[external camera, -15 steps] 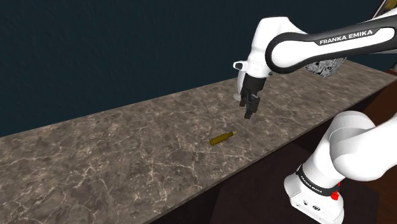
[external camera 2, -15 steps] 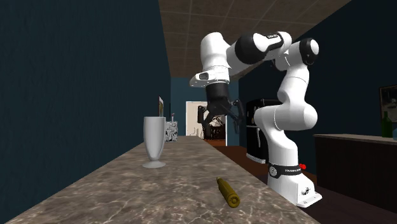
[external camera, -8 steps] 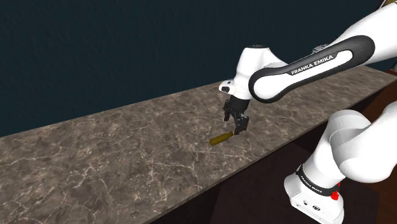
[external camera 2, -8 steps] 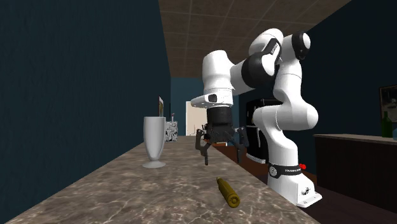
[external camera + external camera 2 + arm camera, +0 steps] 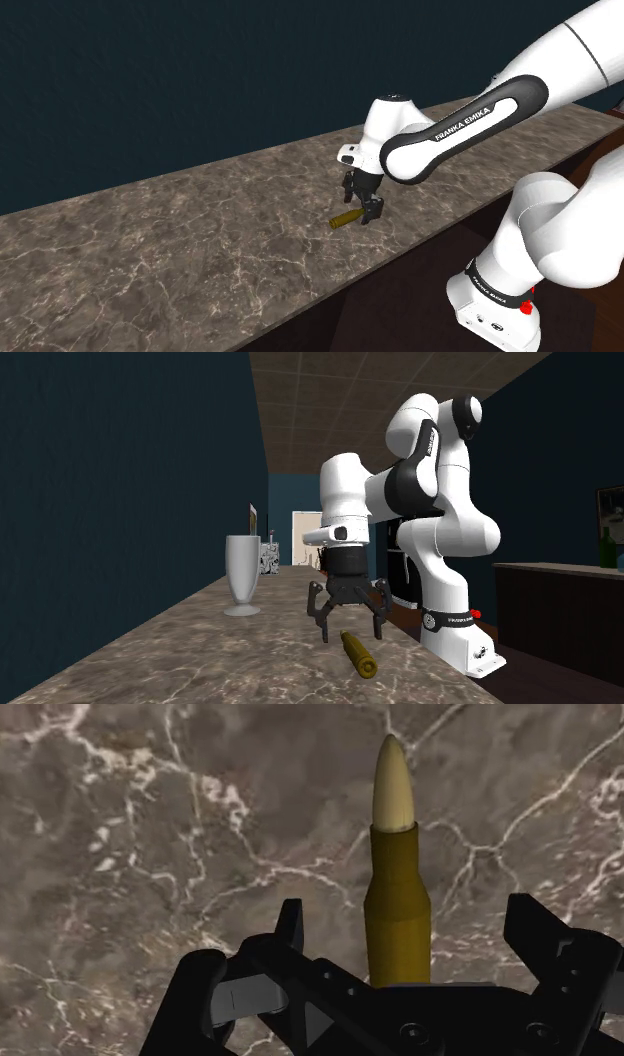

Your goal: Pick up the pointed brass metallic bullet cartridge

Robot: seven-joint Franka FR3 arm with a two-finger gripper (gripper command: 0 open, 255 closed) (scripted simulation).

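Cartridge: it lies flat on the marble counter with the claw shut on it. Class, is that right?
No. The cartridge does lie flat on the marble counter, but the claw is open: the wrist view shows its fingers apart on either side of the cartridge, not touching it.

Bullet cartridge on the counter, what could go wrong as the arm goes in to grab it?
1. The cartridge is round and lies flat on the smooth stone counter, so if the open tool touches one side first, it may roll away.
2. It sits so low that the fingertips must nearly reach the counter and could strike it.
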